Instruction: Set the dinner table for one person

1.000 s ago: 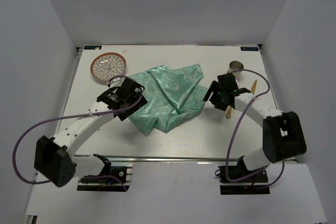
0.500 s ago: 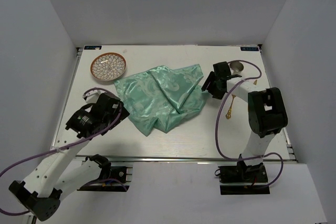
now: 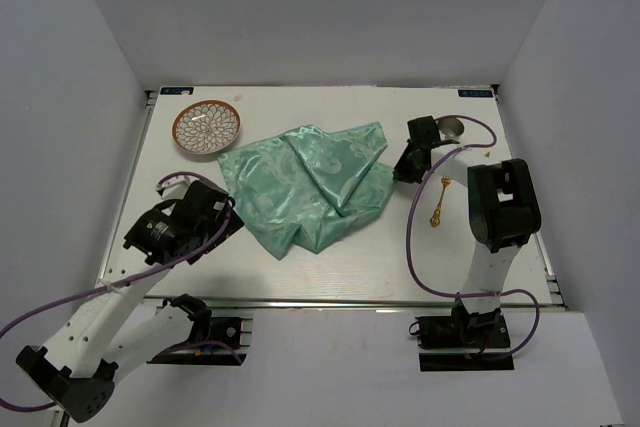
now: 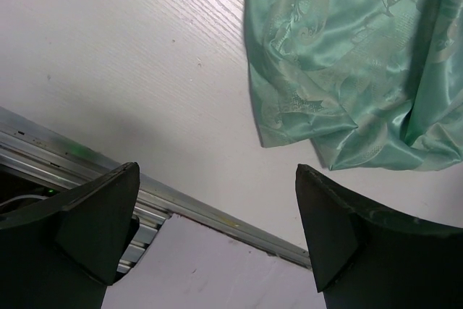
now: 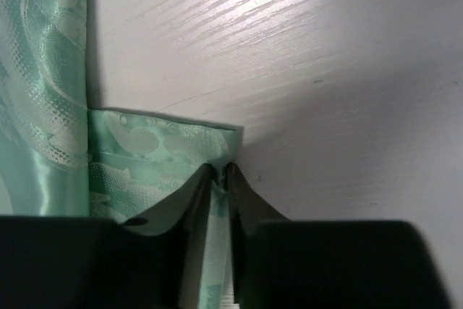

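Observation:
A crumpled mint-green cloth (image 3: 310,187) lies mid-way across the white dinner table (image 3: 330,112). My right gripper (image 3: 401,169) is at the cloth's right corner; in the right wrist view the gripper (image 5: 219,171) is shut on a fold of the cloth's edge (image 5: 145,151). My left gripper (image 3: 213,213) hovers off the cloth's near left corner. In the left wrist view it (image 4: 217,179) is wide open and holds nothing, with the cloth (image 4: 340,56) ahead and the table (image 4: 145,56) below.
A patterned orange-rimmed plate (image 3: 206,128) sits at the far left. A metal cup (image 3: 451,128) stands just behind the right gripper. A gold utensil (image 3: 438,205) lies to the right of the cloth. The aluminium rail (image 4: 195,208) marks the near edge.
The left arm pulled back from the cloth toward the near left and stayed open. The right gripper lowered onto the cloth's right corner and closed on its edge.

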`<state>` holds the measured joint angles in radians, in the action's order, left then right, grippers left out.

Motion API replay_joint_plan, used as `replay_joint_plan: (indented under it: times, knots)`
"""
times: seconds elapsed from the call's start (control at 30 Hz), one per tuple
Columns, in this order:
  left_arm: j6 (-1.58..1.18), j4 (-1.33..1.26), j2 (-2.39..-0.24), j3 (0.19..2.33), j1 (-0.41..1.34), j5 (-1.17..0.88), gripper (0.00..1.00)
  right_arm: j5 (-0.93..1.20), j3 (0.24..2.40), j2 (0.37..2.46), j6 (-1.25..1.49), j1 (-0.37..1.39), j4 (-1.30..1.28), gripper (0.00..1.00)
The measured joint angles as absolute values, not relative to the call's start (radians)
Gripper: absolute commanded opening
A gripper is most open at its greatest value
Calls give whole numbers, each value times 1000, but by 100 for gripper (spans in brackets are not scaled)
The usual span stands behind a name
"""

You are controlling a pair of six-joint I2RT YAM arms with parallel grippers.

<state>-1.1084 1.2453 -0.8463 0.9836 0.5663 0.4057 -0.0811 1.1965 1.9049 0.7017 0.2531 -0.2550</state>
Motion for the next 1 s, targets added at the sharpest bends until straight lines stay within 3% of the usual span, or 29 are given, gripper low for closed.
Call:
replay_joint_plan:
  times: [0.07,0.4,0.7,1.0]
  knots:
    - [-1108,1250,-842,985,566,405,98,-77,1195,1906,701,252,-255,0]
    - [-1053,1018,-904,910,568,154,98,-60,1095,1818,713,251,-244,0]
    - [-1403,848,-944,741,578,33,98,-71,988,1593,730,251,-249,0]
    - [-1623,667,-1283,741,629,-68,98,-93,823,1470,752,251,-216,0]
